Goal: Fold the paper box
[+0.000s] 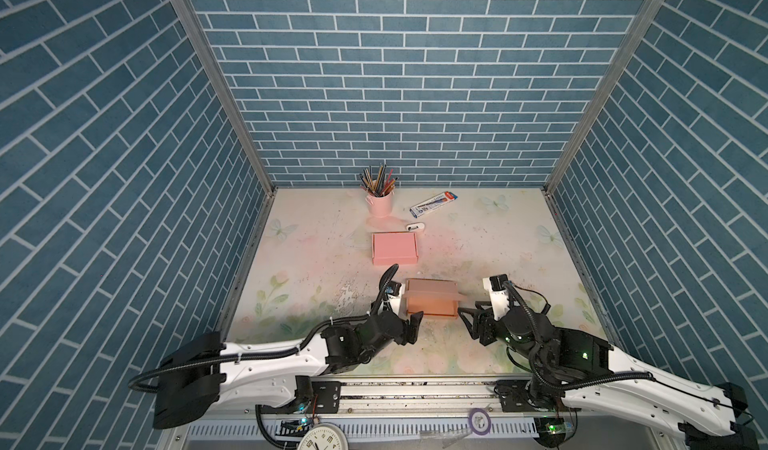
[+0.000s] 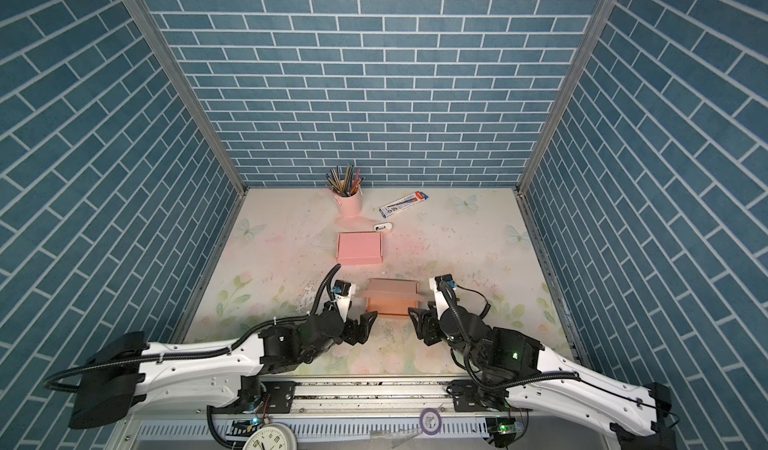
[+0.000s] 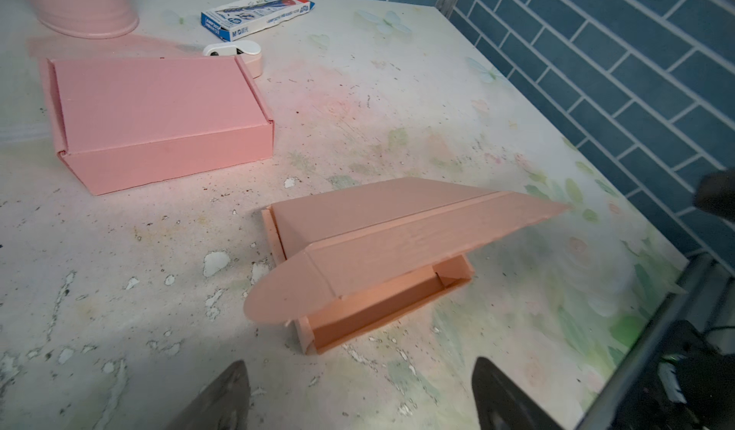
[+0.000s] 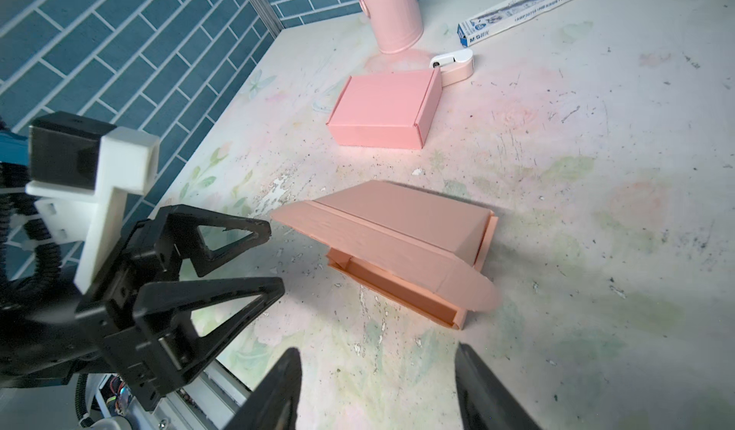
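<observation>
The paper box (image 1: 430,300) (image 2: 390,300) is peach-coloured and lies near the table's front, between the two arms. Its tray rests flat, and its lid (image 3: 397,225) (image 4: 401,225) hangs half raised over the tray with rounded side flaps sticking out. My left gripper (image 1: 411,326) (image 2: 366,324) (image 3: 360,362) (image 4: 276,257) is open beside the box's near left corner, holding nothing. My right gripper (image 1: 465,323) (image 2: 413,323) (image 4: 377,348) is also open and empty, just off the near right corner. Neither touches the box.
A closed pink box (image 1: 395,249) (image 3: 159,122) (image 4: 385,110) lies behind the paper box. Further back stand a pink cup of pencils (image 1: 380,204), a white tape dispenser (image 1: 415,227) and a blue and white pen carton (image 1: 433,203). Blue brick walls enclose three sides.
</observation>
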`<state>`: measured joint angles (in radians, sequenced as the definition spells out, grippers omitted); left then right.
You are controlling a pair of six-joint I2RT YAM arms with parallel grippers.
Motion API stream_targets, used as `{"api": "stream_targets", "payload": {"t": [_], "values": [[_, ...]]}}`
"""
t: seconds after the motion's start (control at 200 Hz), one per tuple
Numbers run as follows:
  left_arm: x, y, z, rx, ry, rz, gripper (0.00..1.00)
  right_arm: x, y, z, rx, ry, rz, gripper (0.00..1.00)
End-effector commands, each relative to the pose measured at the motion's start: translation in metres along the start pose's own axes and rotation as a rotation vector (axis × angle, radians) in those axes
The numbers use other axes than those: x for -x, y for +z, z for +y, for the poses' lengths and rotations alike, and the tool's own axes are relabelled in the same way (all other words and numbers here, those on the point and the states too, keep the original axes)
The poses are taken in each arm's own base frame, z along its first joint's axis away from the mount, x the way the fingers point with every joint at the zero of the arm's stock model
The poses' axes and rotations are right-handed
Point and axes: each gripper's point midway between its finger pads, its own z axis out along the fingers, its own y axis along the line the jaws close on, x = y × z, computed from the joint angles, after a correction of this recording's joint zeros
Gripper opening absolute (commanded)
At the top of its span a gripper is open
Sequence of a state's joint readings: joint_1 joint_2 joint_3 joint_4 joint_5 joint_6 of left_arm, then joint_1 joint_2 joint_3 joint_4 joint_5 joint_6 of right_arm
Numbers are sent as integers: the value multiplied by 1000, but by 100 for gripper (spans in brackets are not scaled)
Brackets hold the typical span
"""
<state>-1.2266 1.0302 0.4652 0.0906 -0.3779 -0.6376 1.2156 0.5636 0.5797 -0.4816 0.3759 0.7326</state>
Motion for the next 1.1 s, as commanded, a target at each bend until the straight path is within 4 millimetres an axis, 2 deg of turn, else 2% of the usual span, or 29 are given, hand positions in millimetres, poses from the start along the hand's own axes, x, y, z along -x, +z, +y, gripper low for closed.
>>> {"api": "stream_targets", "payload": {"t": [0.0, 0.17, 0.415, 0.565, 0.725, 0.85, 1.095], "values": [[2, -16, 3, -17, 34, 57, 88, 5, 1, 0, -14, -30, -19, 64], [39, -25, 6, -58, -25, 48, 88, 20, 5, 9, -21, -61, -38, 65], [64, -8, 18, -78, -61, 48, 88, 43, 13, 8, -40, -78, -53, 65], [69, 10, 35, -75, -117, 61, 88, 60, 17, 2, -32, -84, -76, 65], [74, 29, 46, -88, -151, 63, 88, 69, 34, -13, -53, -85, -49, 65], [76, 45, 49, -98, -154, 71, 88, 66, 52, -23, -51, -72, -11, 65], [57, 72, 56, -81, -150, 137, 84, 51, 80, -41, -63, -32, 46, 65]]}}
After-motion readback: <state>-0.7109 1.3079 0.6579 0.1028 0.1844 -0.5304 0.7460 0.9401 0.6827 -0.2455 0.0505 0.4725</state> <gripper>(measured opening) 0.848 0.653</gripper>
